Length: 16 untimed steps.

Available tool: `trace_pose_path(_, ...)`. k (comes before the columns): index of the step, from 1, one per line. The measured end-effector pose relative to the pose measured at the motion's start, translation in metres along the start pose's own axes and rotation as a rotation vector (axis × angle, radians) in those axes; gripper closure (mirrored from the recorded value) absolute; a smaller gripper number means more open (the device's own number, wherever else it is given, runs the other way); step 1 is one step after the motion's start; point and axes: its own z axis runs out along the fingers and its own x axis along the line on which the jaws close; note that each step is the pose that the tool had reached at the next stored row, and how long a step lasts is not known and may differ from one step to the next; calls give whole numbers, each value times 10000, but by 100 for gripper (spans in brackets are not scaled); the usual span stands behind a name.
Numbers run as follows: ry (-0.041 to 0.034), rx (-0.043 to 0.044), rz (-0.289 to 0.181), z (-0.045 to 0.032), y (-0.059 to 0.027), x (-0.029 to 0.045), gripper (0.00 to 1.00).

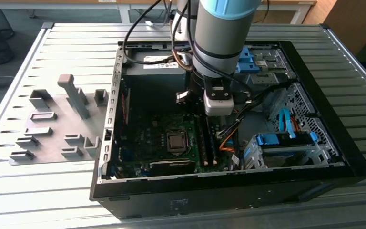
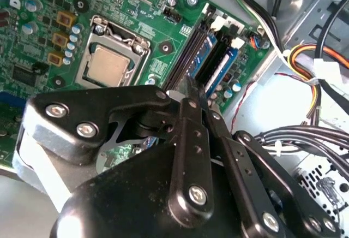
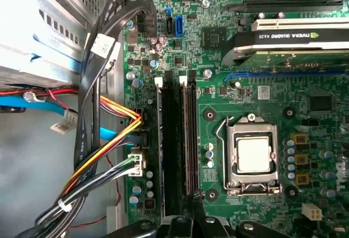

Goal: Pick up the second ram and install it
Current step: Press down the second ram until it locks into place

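In the exterior view the arm comes straight down into the open computer case, its gripper low over the motherboard, just beyond the bank of memory slots. The vertical approach suits a part that has to go straight down into a slot. On the exterior view's left, outside the case, a grey fixture plate with a tall post lies on the slatted table. This view does not show how the fingers stand.

The second wrist view looks along the black fingers. They are drawn together to a narrow tip, and I can make out nothing wide clamped between them. That tip sits at the end of the slot row, on the side of the processor socket. Two blue labels show in the slots farther from the socket, which the exterior view does not reveal.

The first wrist view looks down along the slots' whole length. The fingertips line up with the slot nearest the socket, and the slim strip standing there is, in my judgement, the second ram — already in the slot, not in the air. Whether the white end latches have closed on it I cannot tell. A bundle of coloured cables runs just beside the slots, clear of the fingers.
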Motion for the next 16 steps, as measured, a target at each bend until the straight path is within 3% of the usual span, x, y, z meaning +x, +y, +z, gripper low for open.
trace_pose_path(3, -3, 69, 0, -3, 58, 3, 89)
trace_pose_path(8, -5, 82, 0, -5, 177, 8, 89)
trace_pose_path(16, -5, 84, 1, -6, 191, 9, 89)
